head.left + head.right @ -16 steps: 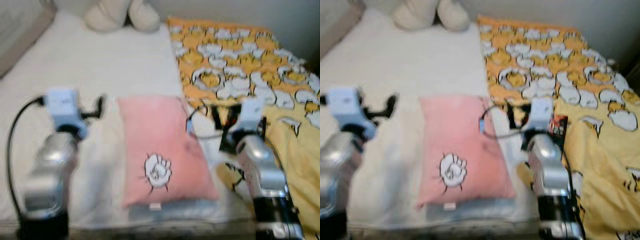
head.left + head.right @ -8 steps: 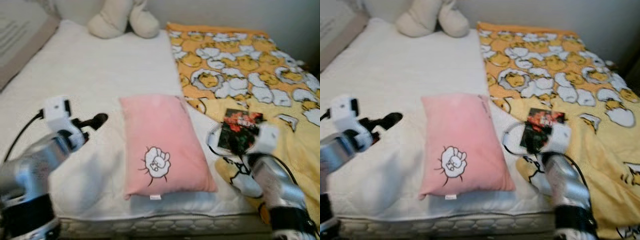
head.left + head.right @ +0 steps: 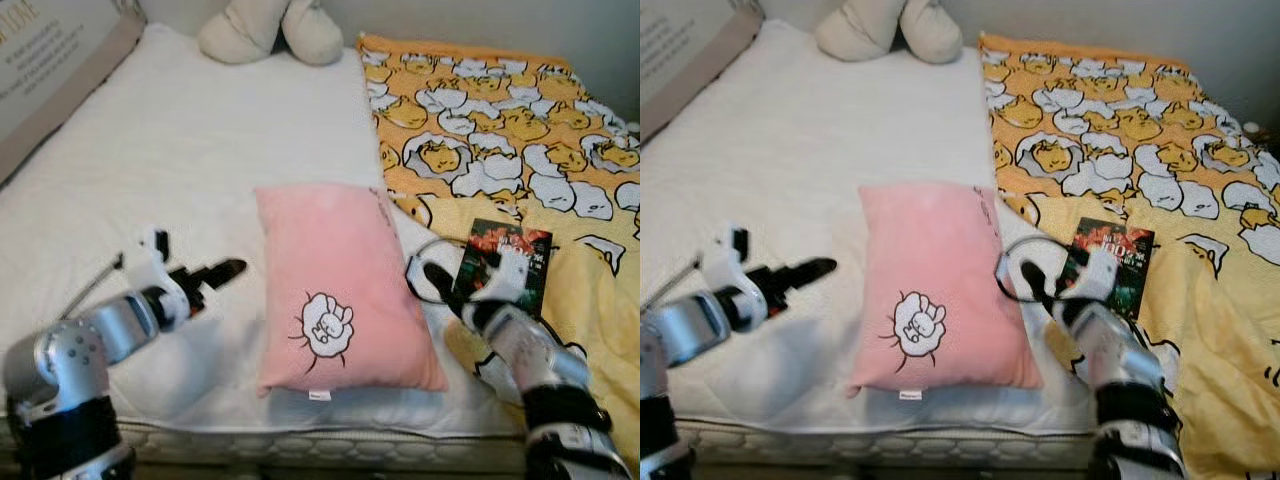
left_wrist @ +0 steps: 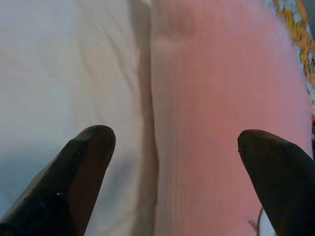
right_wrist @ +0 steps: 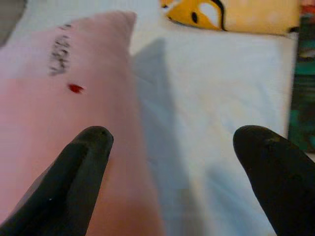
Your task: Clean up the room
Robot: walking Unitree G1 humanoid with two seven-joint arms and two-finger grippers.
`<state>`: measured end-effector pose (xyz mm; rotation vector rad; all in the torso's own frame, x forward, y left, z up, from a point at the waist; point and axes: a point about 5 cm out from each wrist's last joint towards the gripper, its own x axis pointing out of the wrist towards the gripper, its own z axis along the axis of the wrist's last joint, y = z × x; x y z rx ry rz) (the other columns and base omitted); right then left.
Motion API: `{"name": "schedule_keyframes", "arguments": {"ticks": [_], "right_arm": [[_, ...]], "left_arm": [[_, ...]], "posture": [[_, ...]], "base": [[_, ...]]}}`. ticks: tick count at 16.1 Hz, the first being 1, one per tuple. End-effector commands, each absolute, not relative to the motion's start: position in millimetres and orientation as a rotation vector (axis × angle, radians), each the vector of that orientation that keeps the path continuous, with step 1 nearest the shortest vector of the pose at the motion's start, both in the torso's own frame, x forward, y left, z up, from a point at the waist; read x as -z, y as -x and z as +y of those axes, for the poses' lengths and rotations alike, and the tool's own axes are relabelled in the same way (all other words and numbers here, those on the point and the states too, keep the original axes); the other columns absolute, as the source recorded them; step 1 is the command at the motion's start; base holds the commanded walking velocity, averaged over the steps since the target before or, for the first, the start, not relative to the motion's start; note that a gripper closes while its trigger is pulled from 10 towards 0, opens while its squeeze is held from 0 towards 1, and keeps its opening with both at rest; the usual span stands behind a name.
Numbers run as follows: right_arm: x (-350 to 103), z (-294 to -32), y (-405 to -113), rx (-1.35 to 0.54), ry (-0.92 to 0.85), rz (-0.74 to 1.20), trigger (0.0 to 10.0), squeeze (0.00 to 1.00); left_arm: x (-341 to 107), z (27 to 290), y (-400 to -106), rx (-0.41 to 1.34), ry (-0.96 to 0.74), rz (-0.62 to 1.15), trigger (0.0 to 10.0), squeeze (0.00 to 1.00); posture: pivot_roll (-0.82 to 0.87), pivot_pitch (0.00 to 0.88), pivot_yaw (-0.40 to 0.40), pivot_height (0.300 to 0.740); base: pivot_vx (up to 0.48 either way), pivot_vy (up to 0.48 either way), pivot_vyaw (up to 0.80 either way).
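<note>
Both pincers hang just above the bed (image 3: pixel 200 150), one on each side of the pink pillow (image 3: pixel 335 285). Left pincer (image 3: pixel 215 275) has its two black fingers spread wide with nothing between them; it points toward the pillow's long left edge, which lies just ahead of its tips, and the white sheet is directly under it. In the left wrist view one fingertip (image 4: pixel 88 147) sits over the sheet and the other over the pink fabric. Right pincer (image 3: pixel 1040 285) is likewise released, fingers parted and empty, close beside the pillow's right edge; in its wrist view the pillow is ahead on one side and bare sheet fills the gap between the tips. Just beyond the right pincer, on the side away from the pillow, a dark book (image 3: pixel 505 260) lies flat on the yellow duck-print blanket (image 3: pixel 500 130), which covers the bed further out. Well beyond both pincers, at the head of the bed, sits a cream plush toy (image 3: pixel 270 28).
</note>
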<state>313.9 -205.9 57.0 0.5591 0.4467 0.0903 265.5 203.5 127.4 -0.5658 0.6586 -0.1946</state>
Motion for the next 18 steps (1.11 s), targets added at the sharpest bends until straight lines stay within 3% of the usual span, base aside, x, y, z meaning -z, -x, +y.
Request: {"name": "schedule_keyframes", "arguments": {"ticks": [1, 5, 12, 16, 18], "right_arm": [[-55, -208, -313, -0.072, -0.604, 0.44, 10.0, 0.0], [-54, -186, -317, -0.116, -0.706, 0.441, 10.0, 0.0], [-48, -154, -323, -0.166, -0.755, 0.483, 10.0, 0.0], [-48, -143, -325, -0.185, -0.771, 0.486, 10.0, 0.0], [-47, -145, -325, -0.185, -0.772, 0.488, 10.0, 0.0]], "left_arm": [[-120, 198, -262, 0.221, 0.582, 0.702, 10.0, 0.0], [-125, 171, -261, 0.35, 0.662, 0.733, 10.0, 0.0], [-100, 126, -271, 0.446, 0.656, 0.845, 10.0, 0.0], [-87, 117, -272, 0.463, 0.622, 0.863, 10.0, 0.0], [-84, 127, -276, 0.445, 0.562, 0.836, 10.0, 0.0]], "posture": [[0.17, 0.0, -0.055, 0.74], [0.17, 0.0, -0.053, 0.74], [0.17, 0.0, -0.061, 0.74], [0.16, 0.0, -0.054, 0.74], [0.16, 0.0, -0.054, 0.74]], "base": [[0.0, 0.0, 0.0], [0.0, 0.0, 0.0], [0.0, 0.0, 0.0], [0.0, 0.0, 0.0], [0.0, 0.0, 0.0]]}}
